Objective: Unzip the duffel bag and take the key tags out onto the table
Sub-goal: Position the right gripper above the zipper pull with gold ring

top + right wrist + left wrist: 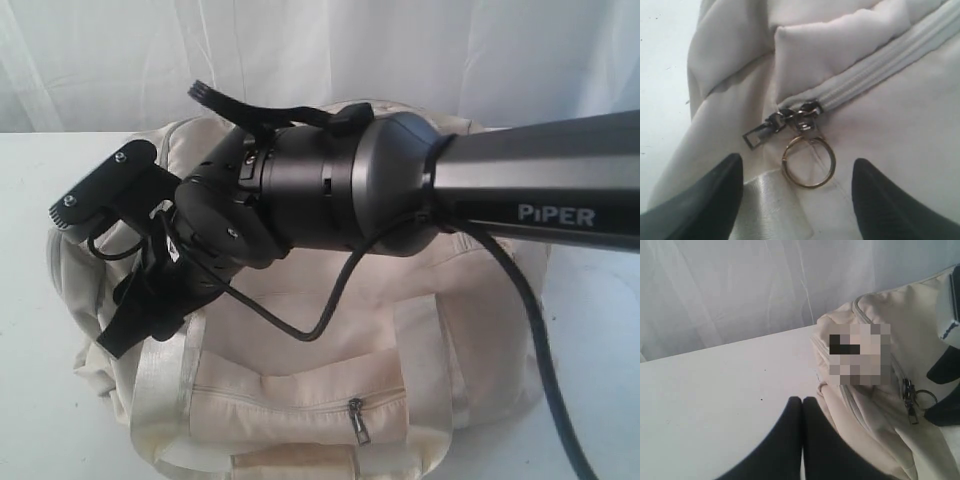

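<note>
Looking down between the fingers of the right gripper (pixel 797 165), we find its dark jaws spread wide and holding nothing, with the small brass-coloured metal ring (pixel 809 162) lying directly between them and the flat dark metal zip pull (pixel 757 135) just beside it, toward one finger. Both hang from the sliders at one end of the large cream fabric duffel bag (pixel 330 350), which sits on the plain white table (pixel 715 400). From the sliders the pale closed zip track (pixel 880 70) runs away along the bag's top. In the exterior view that long axis goes left to right, so we judge the pull must travel rightward, back along the reaching arm. The right gripper is plainly the nearer. The left gripper (pixel 802 402), fingers pressed together and empty, hangs over the table just off the same end of the bag. We see no key tags and suppose them inside. The only legible writing is "PiPER" on the grey arm casing (pixel 555 214). A patch on the bag's end is blurred beyond reading.
</note>
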You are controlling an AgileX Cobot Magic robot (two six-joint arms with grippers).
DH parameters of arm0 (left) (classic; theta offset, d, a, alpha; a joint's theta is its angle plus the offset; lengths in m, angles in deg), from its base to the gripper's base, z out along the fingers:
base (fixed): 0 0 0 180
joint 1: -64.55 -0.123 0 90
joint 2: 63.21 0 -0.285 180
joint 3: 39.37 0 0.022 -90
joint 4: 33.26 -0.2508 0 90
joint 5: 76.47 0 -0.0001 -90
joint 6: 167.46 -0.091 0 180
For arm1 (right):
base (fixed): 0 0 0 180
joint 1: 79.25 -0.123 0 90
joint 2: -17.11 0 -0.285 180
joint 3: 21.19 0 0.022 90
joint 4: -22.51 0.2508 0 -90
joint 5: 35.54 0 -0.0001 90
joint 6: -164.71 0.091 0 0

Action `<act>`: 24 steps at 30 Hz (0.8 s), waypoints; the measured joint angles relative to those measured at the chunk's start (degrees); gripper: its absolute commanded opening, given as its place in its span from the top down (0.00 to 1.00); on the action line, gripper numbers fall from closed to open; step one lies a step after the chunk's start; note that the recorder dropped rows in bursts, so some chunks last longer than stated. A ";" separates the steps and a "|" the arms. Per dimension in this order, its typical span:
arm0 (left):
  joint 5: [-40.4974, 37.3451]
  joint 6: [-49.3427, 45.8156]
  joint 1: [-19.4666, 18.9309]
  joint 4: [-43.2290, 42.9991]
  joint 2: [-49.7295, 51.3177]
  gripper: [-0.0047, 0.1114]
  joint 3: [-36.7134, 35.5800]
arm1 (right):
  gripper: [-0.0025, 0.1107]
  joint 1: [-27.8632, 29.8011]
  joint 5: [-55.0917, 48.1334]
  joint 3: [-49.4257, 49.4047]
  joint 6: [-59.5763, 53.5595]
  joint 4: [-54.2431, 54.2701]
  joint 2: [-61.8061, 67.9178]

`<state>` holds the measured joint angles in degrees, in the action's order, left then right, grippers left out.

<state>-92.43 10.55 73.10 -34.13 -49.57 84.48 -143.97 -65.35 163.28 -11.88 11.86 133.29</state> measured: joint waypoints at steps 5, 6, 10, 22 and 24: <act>0.00 0.00 0.00 0.00 0.00 0.96 0.00 | 0.50 0.00 0.51 0.00 -0.54 0.40 2.01; 0.00 0.00 0.00 0.00 0.00 0.96 0.00 | 0.54 0.00 0.94 0.00 -0.64 0.40 2.25; 0.12 0.00 0.00 0.00 0.00 0.96 0.00 | 0.74 0.00 2.48 0.00 -0.76 0.40 2.26; 0.23 0.00 1.58 0.00 0.00 0.96 0.00 | 0.98 0.04 2.76 0.00 -0.86 -0.64 0.51; 0.23 0.00 1.58 0.00 0.00 0.96 0.00 | 0.98 0.04 2.64 0.00 -0.96 -1.44 -0.61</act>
<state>-92.19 10.55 74.67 -34.13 -49.57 84.48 -143.93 -62.71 163.28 -12.84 10.42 132.68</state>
